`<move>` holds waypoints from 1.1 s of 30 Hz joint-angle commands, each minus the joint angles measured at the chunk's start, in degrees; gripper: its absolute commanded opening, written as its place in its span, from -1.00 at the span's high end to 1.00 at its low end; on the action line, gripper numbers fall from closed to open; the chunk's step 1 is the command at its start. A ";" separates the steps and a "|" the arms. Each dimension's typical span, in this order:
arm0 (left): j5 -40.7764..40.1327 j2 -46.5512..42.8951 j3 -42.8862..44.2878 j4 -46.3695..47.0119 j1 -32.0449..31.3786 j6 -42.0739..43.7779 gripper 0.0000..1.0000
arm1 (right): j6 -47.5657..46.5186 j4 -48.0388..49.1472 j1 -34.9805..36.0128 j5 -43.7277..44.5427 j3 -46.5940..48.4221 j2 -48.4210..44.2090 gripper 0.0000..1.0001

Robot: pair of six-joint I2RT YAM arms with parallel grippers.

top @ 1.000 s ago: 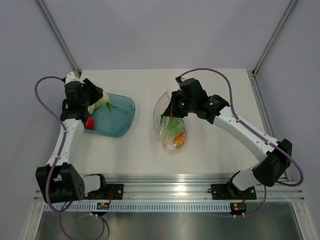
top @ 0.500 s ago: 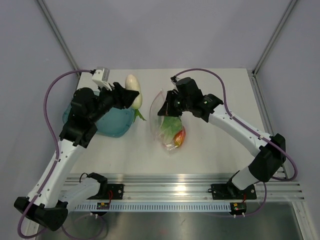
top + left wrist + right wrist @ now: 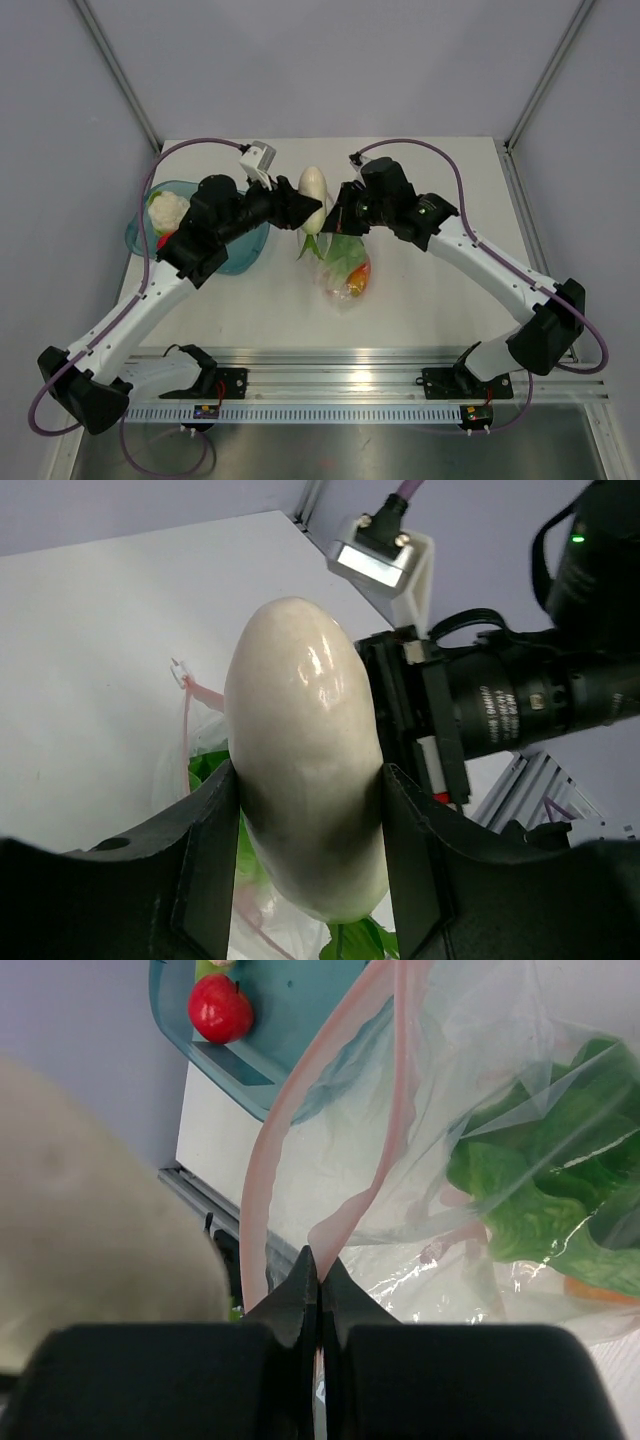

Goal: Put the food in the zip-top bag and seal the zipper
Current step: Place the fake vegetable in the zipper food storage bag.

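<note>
Top view: the left claw (image 3: 306,208) is clamped on a cream toy vegetable (image 3: 312,184), held above the desk (image 3: 440,190) at mid-width toward the far edge, just over the mouth of the zip-top bag (image 3: 335,292). The right claw (image 3: 338,218) pinches the bag's rim and lifts the mouth; the green and orange food (image 3: 350,268) lies inside. The teal bowl (image 3: 240,252) near the left edge holds a cauliflower piece (image 3: 167,209). Left wrist view: both fingers bear on the lower body of the glossy cream piece, with the bag opening below it. Right wrist view: the right claw is closed flat on the pinkish zipper (image 3: 272,1150), with only a thin bite of film. Judged risks: the narrow mouth may catch the piece, so it drops onto the desk; pushing down may tear the rim from the right claw's pinch; the two claws, close together, may collide.
</note>
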 commanded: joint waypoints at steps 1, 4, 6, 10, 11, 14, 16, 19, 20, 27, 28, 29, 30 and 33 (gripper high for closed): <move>-2.81 1.96 -0.24 6.74 -0.87 0.44 0.85 | 0.55 0.93 0.65 0.07 0.02 -3.91 1.00; -5.09 3.45 -3.57 10.78 -1.05 -0.44 0.86 | 0.81 0.93 0.73 0.25 -0.07 -5.14 1.00; -8.33 3.72 -6.55 12.98 -2.36 -0.61 0.86 | 0.82 0.84 0.73 0.16 -0.15 -5.93 1.00; -10.64 5.38 -7.27 13.35 -3.33 -0.26 0.87 | 1.17 0.84 0.73 0.25 -0.50 -7.25 1.00; -10.55 5.82 -7.19 13.08 -3.51 -0.17 0.86 | 1.25 0.75 0.73 0.34 -0.59 -7.43 1.00; -8.19 8.02 -5.79 11.24 -3.95 0.27 0.87 | 1.34 1.28 0.65 0.34 -0.94 -8.13 1.00; -7.74 9.69 -4.56 9.66 -4.83 0.70 0.86 | 1.43 1.63 0.65 0.34 -0.68 -8.04 1.00; -7.12 10.49 -4.46 7.89 -5.35 0.62 0.84 | 1.43 1.54 0.73 0.51 -0.33 -7.78 1.00; -6.86 10.40 -4.64 7.63 -5.36 0.71 0.82 | 1.34 1.37 0.73 0.86 -0.16 -7.69 1.00; -4.67 5.31 -4.73 1.85 -5.62 1.76 0.51 | 0.03 -1.09 0.65 5.25 0.02 -8.13 1.00; -4.14 4.52 -4.55 0.78 -5.62 2.02 0.51 | -0.15 -1.27 0.65 5.78 -0.07 -8.13 1.00; -2.65 3.29 -4.29 -0.27 -5.53 2.46 0.53 | -0.41 -1.44 0.65 6.40 0.02 -8.05 1.00; -1.85 2.58 -3.85 -2.20 -5.53 2.81 0.59 | -0.50 -1.45 0.65 6.66 0.02 -7.96 1.00; 2.10 1.61 -3.06 -5.45 -5.53 3.25 0.62 | -0.68 -1.27 0.56 7.02 0.11 -7.52 1.00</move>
